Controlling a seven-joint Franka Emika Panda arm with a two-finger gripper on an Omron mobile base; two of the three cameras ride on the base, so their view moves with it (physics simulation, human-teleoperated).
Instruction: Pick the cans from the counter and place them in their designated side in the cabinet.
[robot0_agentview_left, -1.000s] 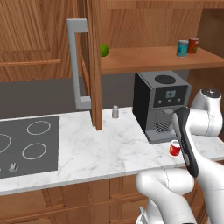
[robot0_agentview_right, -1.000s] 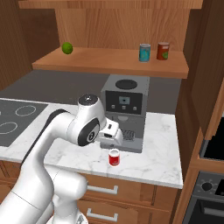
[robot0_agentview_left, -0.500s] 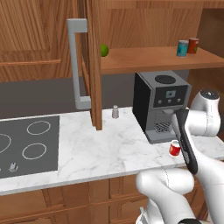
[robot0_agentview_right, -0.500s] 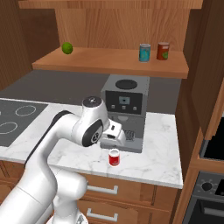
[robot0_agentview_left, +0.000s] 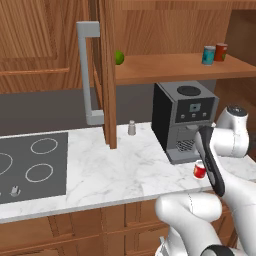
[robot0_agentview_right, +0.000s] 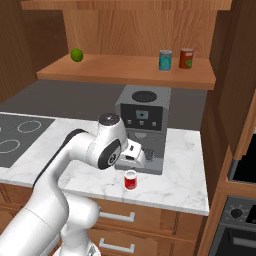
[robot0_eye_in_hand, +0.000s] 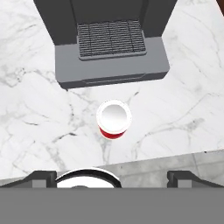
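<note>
The bright red can (robot0_eye_in_hand: 113, 119) stands upright on the white marble counter (robot0_eye_in_hand: 35, 109), just in front of the coffee machine, also seen from the sides (robot0_agentview_left: 199, 170) (robot0_agentview_right: 130, 180). My gripper (robot0_eye_in_hand: 113, 178) (robot0_agentview_right: 145, 156) hovers above it, open, fingers wide apart with nothing between them, looking straight down on the silvery top. The teal can (robot0_agentview_left: 208, 55) (robot0_agentview_right: 165, 60) stands on the cabinet's plank shelf (robot0_agentview_right: 125, 70) at its right end. The cabinet door (robot0_agentview_left: 106, 75) stands open with its grey bar handle (robot0_agentview_left: 87, 75).
A darker brownish-red can (robot0_agentview_right: 186, 58) stands right of the teal one. A lime (robot0_agentview_right: 76, 54) lies at the shelf's left end. The black coffee machine (robot0_agentview_right: 142, 125) rises close behind the red can. A grey shaker (robot0_agentview_left: 131, 128) and the hob (robot0_agentview_left: 30, 165) lie further left.
My hand has edged slightly rightward over the red can. The cans have not moved and the gripper stays open.
</note>
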